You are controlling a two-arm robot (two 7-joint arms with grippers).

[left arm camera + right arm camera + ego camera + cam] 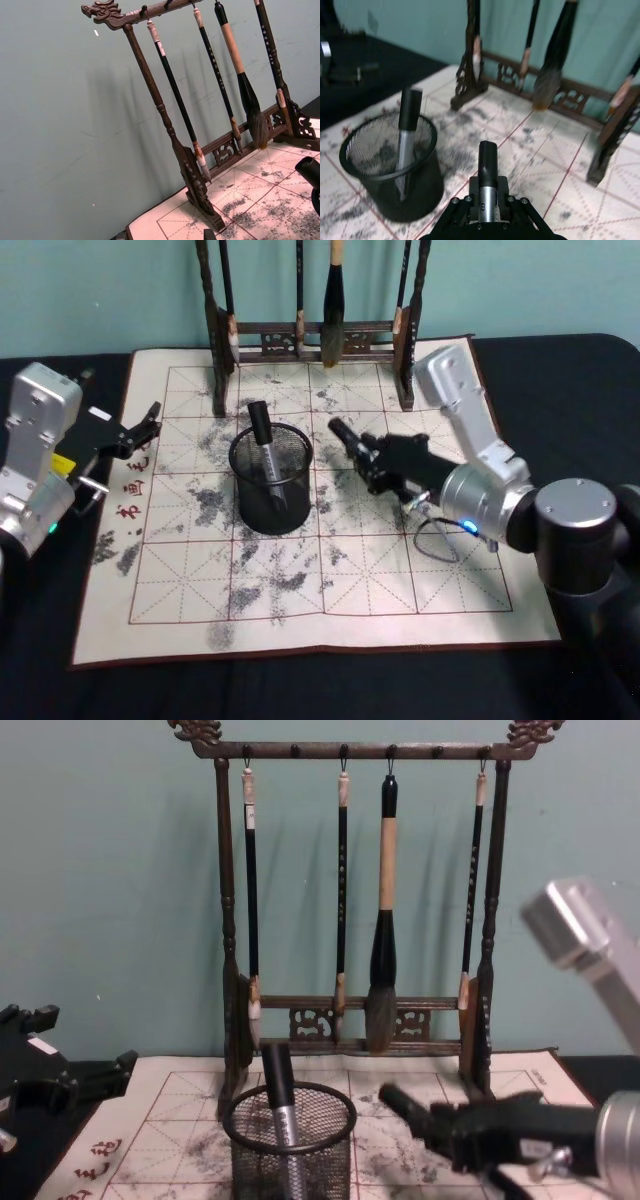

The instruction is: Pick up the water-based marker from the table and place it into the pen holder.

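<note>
My right gripper (pixel 365 455) is shut on a water-based marker (pixel 345 434) with a silver body and a black cap. It holds the marker just above the mat, right of the pen holder (pixel 271 483), with the cap pointing toward the holder. In the right wrist view the marker (pixel 488 172) sticks out forward between the fingers (pixel 454 210), and the black mesh pen holder (pixel 390 167) stands apart from it. A second silver-and-black marker (pixel 264 445) leans inside the cup. The chest view shows the holder (pixel 290 1132) and the right gripper (pixel 462 1128) beside it. My left gripper (pixel 138 431) rests open at the mat's left edge.
A tall dark wooden brush rack (pixel 310 335) with hanging brushes stands at the back of the ink-stained practice mat (pixel 400 590). It fills most of the left wrist view, brush rack (pixel 190 165). A black table (pixel 560 370) surrounds the mat.
</note>
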